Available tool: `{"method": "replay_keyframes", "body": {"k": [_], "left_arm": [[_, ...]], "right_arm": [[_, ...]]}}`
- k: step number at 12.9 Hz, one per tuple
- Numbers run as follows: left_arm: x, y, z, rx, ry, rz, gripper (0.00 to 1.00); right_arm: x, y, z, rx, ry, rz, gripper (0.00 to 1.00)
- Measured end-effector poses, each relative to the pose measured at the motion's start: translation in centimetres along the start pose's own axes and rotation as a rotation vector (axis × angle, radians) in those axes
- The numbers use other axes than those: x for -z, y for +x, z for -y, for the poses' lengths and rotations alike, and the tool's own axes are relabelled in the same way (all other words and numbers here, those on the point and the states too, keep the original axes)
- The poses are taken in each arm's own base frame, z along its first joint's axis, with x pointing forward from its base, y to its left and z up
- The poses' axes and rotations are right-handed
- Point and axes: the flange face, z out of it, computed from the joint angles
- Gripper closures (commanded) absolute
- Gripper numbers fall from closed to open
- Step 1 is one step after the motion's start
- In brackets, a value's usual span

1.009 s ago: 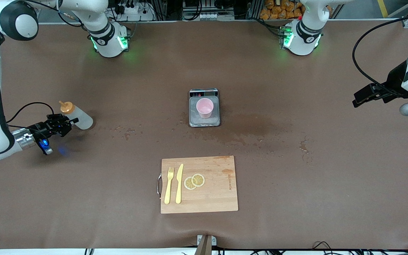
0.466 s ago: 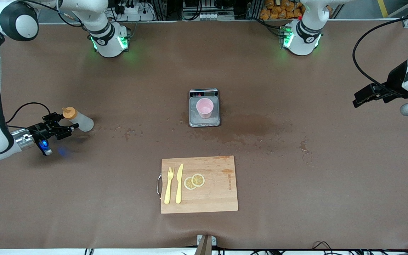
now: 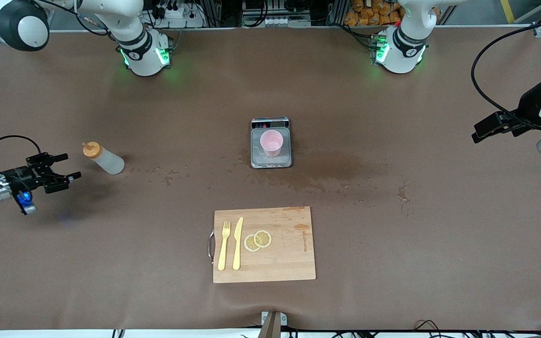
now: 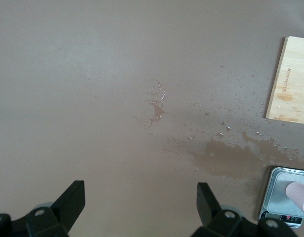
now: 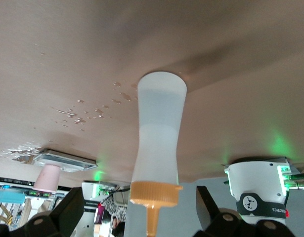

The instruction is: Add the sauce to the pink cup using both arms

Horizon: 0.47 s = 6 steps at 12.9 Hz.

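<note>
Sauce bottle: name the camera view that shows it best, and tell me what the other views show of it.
The right wrist view: the sauce bottle fills the frame from base to orange nozzle, standing free on the table. The front view shows it small, toward the right arm's end of the table, apart from the right gripper. The left wrist view misses it.

A brown mat (image 3: 392, 281) covers the table, wet-stained near the scale (image 3: 271, 142); nearer the camera than the scale lies a wooden cutting board (image 3: 280, 253)
</note>
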Motion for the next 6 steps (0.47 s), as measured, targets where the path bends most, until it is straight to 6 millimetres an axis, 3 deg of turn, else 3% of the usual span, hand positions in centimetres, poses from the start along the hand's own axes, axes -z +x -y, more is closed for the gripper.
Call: {"method": "replay_keyframes", "body": {"k": [3,6], "left_arm": [[0.0,0.0,0.0,0.0,0.0,0.0,0.0],[0.0,0.0,0.0,0.0,0.0,0.0,0.0]], "right_arm": [[2.1,-2.6,1.9,0.043,-0.002,-0.055,0.0],[4.1,-8.8,6.5,0.103,-0.088,-0.166,0.0]]}}
